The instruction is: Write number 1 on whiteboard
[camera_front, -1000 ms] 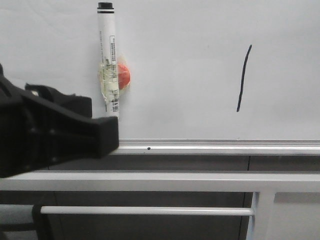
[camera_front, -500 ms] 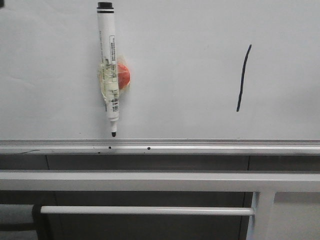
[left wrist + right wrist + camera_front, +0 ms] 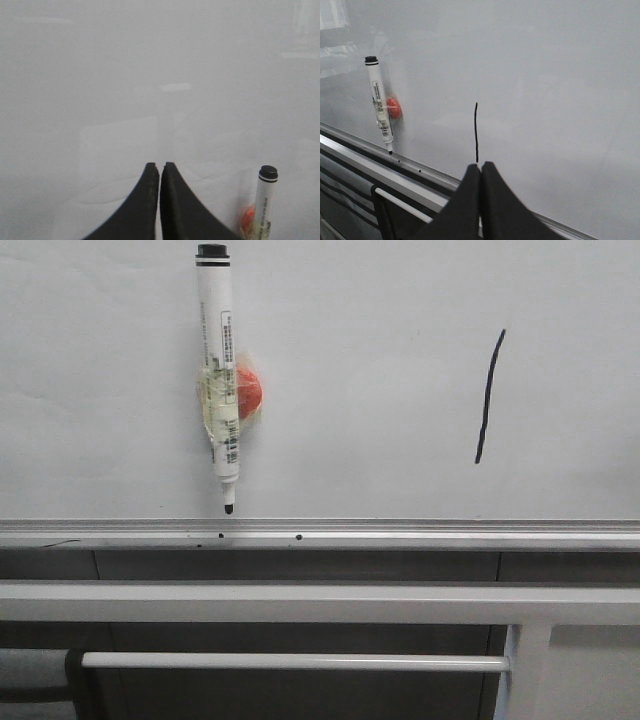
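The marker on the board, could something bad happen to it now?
Maybe. The marker has no cap on its tip, so the ink could dry out. It hangs on the whiteboard by a taped orange magnet; if that slips, the tip could leave a stray mark. The number 1 could smudge if bumped.

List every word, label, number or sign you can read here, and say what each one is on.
"1": one hand-drawn black stroke on the whiteboard.
Printed label on the marker barrel: fine text and what looks like a barcode, too small and blurred to read in any view.
Nothing else carries text.
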`<state>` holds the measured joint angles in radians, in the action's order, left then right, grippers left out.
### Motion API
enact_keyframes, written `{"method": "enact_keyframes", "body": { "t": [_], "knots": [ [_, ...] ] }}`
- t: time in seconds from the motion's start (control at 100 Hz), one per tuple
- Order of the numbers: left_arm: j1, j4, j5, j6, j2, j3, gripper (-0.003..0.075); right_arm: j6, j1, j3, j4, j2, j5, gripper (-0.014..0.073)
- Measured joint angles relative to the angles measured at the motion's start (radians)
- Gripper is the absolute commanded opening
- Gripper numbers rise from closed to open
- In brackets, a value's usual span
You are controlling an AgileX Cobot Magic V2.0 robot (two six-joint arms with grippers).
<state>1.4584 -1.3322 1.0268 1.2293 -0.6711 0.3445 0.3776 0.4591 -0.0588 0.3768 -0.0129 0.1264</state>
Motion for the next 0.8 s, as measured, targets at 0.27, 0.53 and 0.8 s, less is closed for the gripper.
{"method": "enact_keyframes", "body": {
  "t": [0.27, 0.53, 0.8],
  "knots": [
    [0.000, 0.000, -0.122, -0.010, 0.018, -0.002, -0.0020, 0.000, 0.000, 0.000, 0.000, 0.000, 0.000, -0.0064],
    [0.000, 0.008, -0.100, -0.008, 0.018, -0.002, -0.0020, 0.000, 0.000, 0.000, 0.000, 0.000, 0.000, -0.0064],
    [-0.139, 0.213, -0.186, -0.086, 0.112, 0.004, -0.0020, 0.002, 0.000, 0.000, 0.000, 0.000, -0.002, -0.0064]
  ]
}}
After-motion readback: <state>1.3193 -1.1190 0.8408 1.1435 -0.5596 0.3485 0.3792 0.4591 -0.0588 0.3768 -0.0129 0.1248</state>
